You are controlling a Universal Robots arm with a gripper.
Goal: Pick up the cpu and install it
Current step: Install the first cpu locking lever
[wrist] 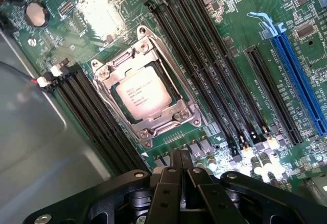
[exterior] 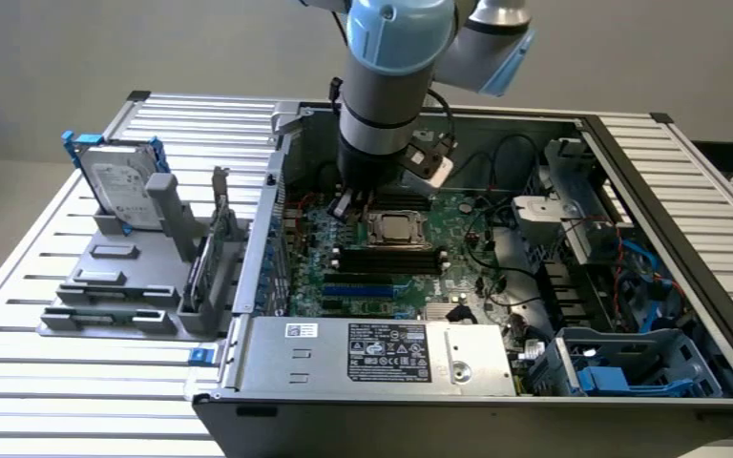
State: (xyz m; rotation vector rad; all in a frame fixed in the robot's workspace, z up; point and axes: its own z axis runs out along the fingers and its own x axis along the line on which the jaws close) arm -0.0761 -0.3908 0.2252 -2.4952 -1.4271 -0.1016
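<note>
Scene: a robot arm reaches into an opened computer case (exterior: 672, 191) lying on a slatted table (exterior: 35, 286), its gripper (exterior: 347, 205) hanging over the motherboard (exterior: 462, 250) just beside the processor socket (exterior: 396, 229).

Gripper: the fingers (wrist: 180, 169) are closed together with nothing between them (the wrist view shows them meeting just short of the socket frame).

Cpu: the cpu (wrist: 142, 92) lies flat in the socket, silver top up, inside the metal frame and apart from the gripper.

Socket: in the wrist view the load frame (wrist: 145, 97) surrounds the chip on all sides; whether it is latched down cannot be told.

Case contents: the motherboard with black memory slots (wrist: 204, 66) and a blue expansion slot (wrist: 301, 89), the power supply (exterior: 386, 351) along the near wall, cables and a blue-trimmed drive cage (exterior: 628, 367) toward the exterior view's right.

Tray: the grey fixture (exterior: 118, 286) outside the case holds a hard drive (exterior: 122, 181) standing upright in its slot, and other parts upright beside it.

Risk: if the chip sits slightly askew, any downward press from the closed fingers could probably bend socket pins.

Risk: a sideways drift of the fingertips could scrape the memory slots or small board components close by.
</note>
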